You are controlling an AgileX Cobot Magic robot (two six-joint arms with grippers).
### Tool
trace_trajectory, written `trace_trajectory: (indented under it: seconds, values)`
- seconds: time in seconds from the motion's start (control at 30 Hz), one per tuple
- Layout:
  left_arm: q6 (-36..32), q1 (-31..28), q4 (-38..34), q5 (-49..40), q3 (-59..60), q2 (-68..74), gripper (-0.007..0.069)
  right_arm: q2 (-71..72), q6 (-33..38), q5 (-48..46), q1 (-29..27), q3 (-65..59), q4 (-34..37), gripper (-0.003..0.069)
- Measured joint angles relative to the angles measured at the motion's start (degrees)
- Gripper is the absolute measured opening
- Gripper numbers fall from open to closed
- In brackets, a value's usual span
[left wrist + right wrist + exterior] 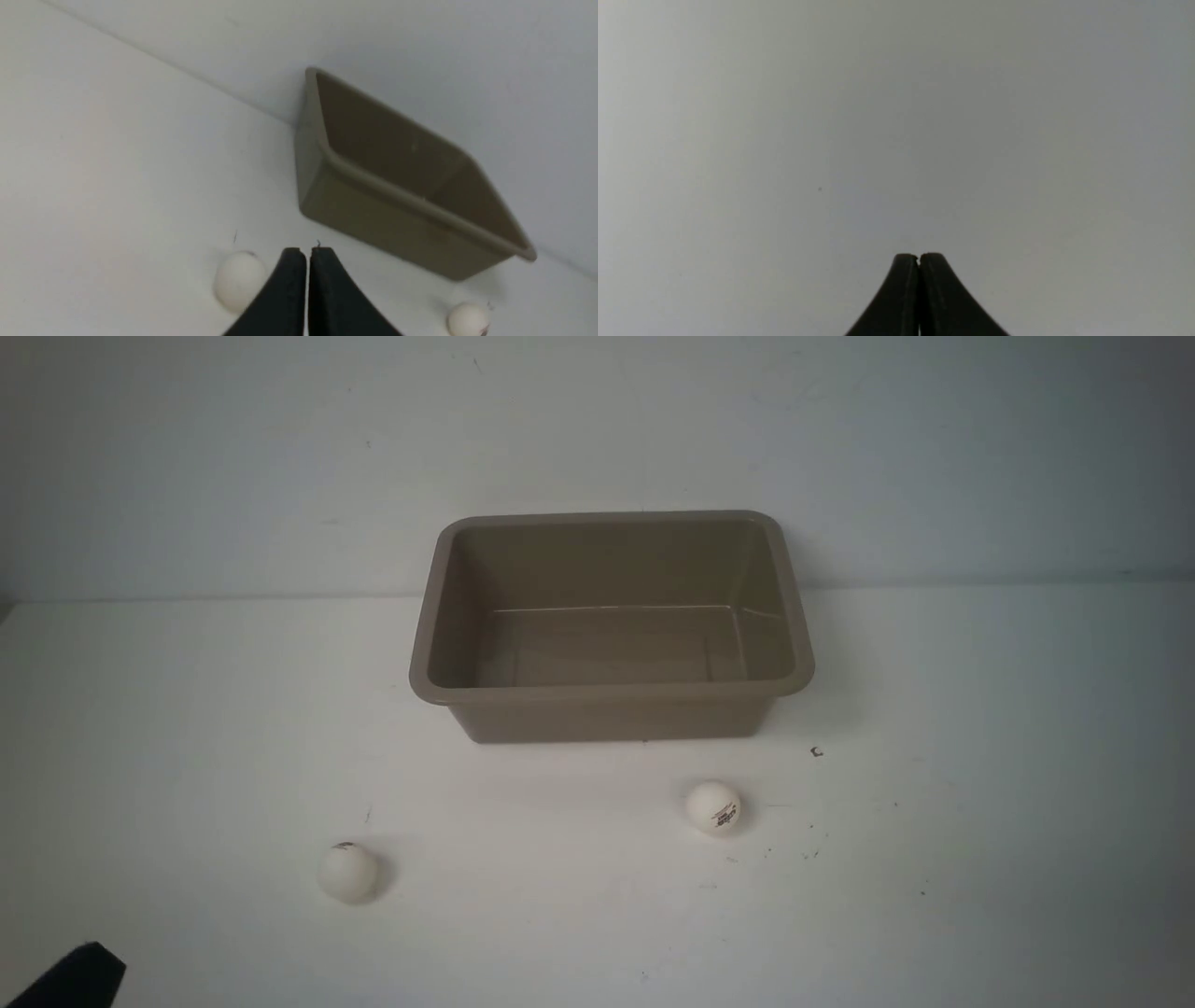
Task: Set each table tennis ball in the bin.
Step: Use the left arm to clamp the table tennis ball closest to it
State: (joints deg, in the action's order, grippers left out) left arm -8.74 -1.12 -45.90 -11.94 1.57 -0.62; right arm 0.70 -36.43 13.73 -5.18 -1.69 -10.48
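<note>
The printed table tennis ball [713, 806], its dark text too small to read, lies on the white table [187, 756] at the taupe bin's [611, 721] 5 o'clock, and the plain ball [347, 873] at 7. On left gripper [307, 254] and right gripper [919, 257] the fingers press together.

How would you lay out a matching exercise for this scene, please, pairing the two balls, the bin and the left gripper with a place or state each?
Things:
1. plain ball
2. printed ball
3. bin
4. left gripper

Places or states:
A. shut, holding nothing
B. on the table, before the bin's right end
C. empty, behind both balls
D. on the table, off to the robot's left

Pairs: 1-D, 2-B, 3-C, 4-A.
</note>
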Motion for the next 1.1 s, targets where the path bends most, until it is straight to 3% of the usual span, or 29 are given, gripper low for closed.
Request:
trace_trajectory:
  seconds: [0.1,0.3,0.47,0.63,0.7,0.77,0.8,0.87,0.9,0.97,1.1]
  values:
    - [-0.2,0.0,-6.6,3.2,0.0,0.0,-0.0004,0.0,0.0,-2.7,0.0,0.0,0.0,-0.0013]
    - [-0.3,0.0,-26.6,6.1,0.0,0.0,-0.0004,0.0,-0.1,-6.5,0.0,0.0,0.0,-0.0013]
    - [-1.6,0.0,-38.1,7.7,0.0,0.0,-0.0004,0.0,-0.1,-7.4,0.0,0.0,0.0,-0.0013]
    - [-2.4,0.0,-44.9,9.0,0.0,0.0,-0.0004,0.0,-0.1,-7.6,0.0,0.0,0.0,-0.0013]
    - [-7.7,0.0,-45.4,9.9,-1.0,0.0,-0.0004,0.0,-0.4,-8.2,0.0,0.0,0.0,-0.0013]
    - [-17.2,0.0,-42.8,9.4,-5.7,0.0,-0.0003,0.0,-1.3,-8.8,0.0,0.0,0.0,-0.0013]
    - [-17.2,0.0,-42.8,9.4,-5.7,0.0,-0.0003,0.0,-1.4,-8.9,0.0,0.0,0.0,-0.0013]
    - [-31.5,0.0,-40.1,7.3,-15.2,1.8,-0.0004,0.0,-3.0,-9.7,0.0,0.0,0.0,-0.0013]
    - [-31.5,0.0,-40.0,7.1,-15.9,2.1,-0.0004,0.0,-3.0,-9.7,0.0,0.0,0.0,-0.0013]
    - [-39.1,0.0,-39.5,5.2,-23.1,6.8,-0.0004,0.0,-4.1,-10.9,0.0,0.0,0.0,-0.0013]
    - [-47.8,0.0,-36.2,-3.2,-35.0,20.1,-0.0004,0.0,-5.4,-14.7,0.0,0.0,0.0,-0.0013]
